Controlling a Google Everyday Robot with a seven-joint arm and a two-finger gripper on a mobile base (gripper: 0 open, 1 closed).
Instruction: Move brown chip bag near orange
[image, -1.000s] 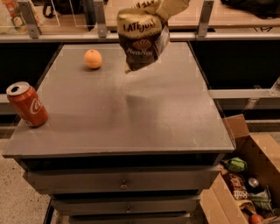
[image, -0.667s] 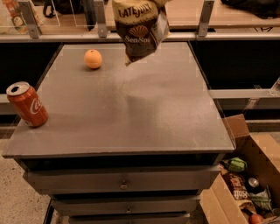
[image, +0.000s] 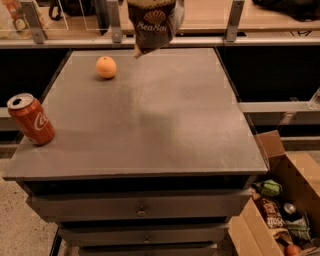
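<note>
Brown chip bag (image: 154, 22): raised and shifted slightly left over the last second; now hanging clear above far edge of counter (image: 175, 125), right of orange (image: 106, 67), not yet near. Tool: out of view above top edge; gripper shut on the bag. Remaining: carry left, lower beside orange.

Grey table (image: 170, 125), seen from its front edge. We see a flat, dull, roughly square top carried on a cabinet body whose drawer fronts (image: 142, 207) are stacked below the front lip, each with a small central pull. Two things lie directly on the top. The orange (image: 106, 67) sits in the back left quarter, near the rear edge. The red soda can (image: 31, 119) stands upright at the left edge, toward the front, silver end up. We note that the two are well apart. The gripper is beyond the upper border of the view.
</note>
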